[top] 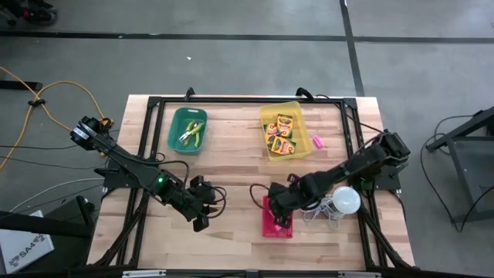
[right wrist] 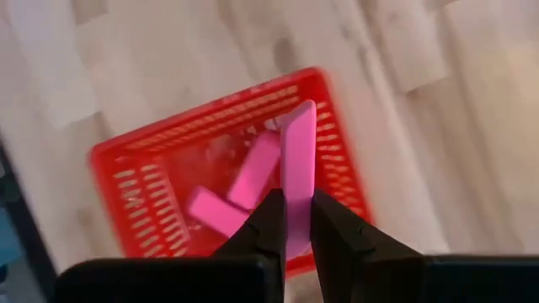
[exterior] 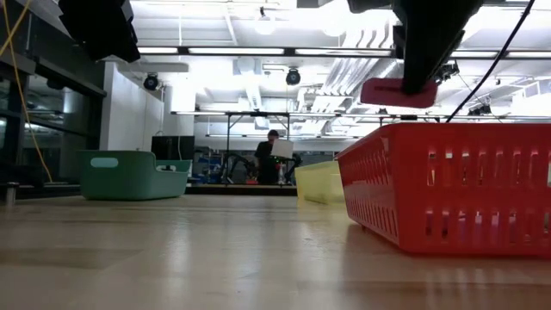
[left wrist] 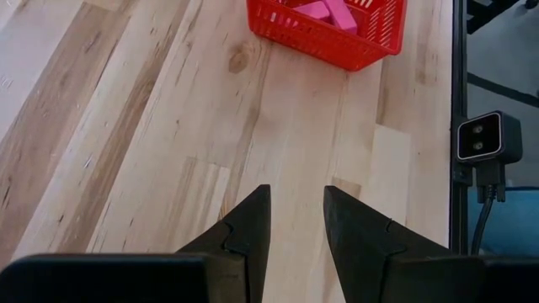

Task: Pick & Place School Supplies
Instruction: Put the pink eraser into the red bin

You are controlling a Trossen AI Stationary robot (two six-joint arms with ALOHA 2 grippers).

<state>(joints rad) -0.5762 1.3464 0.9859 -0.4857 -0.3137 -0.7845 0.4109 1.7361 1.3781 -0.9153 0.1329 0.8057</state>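
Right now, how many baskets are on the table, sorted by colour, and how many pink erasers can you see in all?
Red basket: 1
Yellow basket: 1
Green basket: 1
Baskets in total: 3
Pink erasers: 4 — one held over the red basket by the right gripper, two lying inside it, one loose on the table beside the yellow basket.

— Any writing you can make out?
— Only dark lettering on a white box (top: 23, 245) at the lower left of the high view, too small to read.
— And the crayon boxes (top: 281, 133), upper middle?
— Colourful print, no legible words.
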